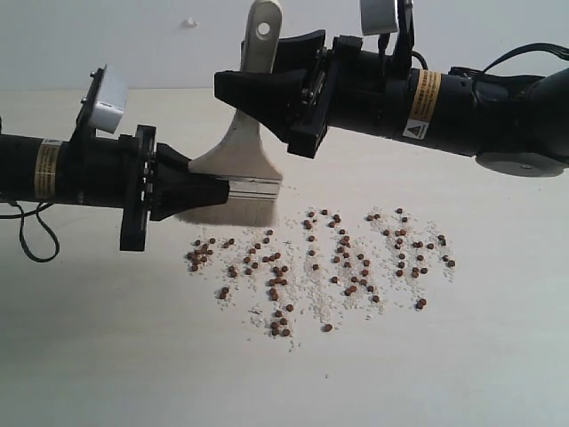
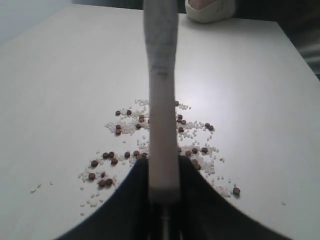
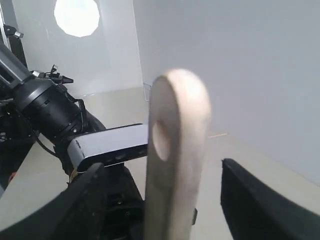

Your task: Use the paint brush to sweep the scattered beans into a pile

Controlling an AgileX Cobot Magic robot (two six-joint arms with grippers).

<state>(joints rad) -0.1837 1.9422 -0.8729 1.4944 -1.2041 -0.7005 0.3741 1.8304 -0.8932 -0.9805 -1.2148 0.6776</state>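
Observation:
The paint brush (image 1: 240, 147) stands upright behind the beans, its bristles (image 1: 233, 212) low over the pale table. My left gripper (image 1: 222, 189) is shut on its silver ferrule (image 1: 256, 188); the left wrist view shows the brush (image 2: 161, 100) edge-on between the fingers of that gripper (image 2: 163, 165). My right gripper (image 1: 253, 69) is open around the wooden handle, and its fingers (image 3: 255, 200) stand apart from the handle (image 3: 175, 150) with the hole. The beans (image 1: 320, 262) lie spread in a wide band with whitish crumbs, also seen past the brush (image 2: 107, 160). No pile shows.
The right arm (image 1: 444, 98) reaches across from the right above the beans. Its pale joint cap is held above the table at the right. The left arm's camera housing (image 3: 107, 145) is close beside the handle. The table's far edge (image 2: 250, 21) lies beyond the beans.

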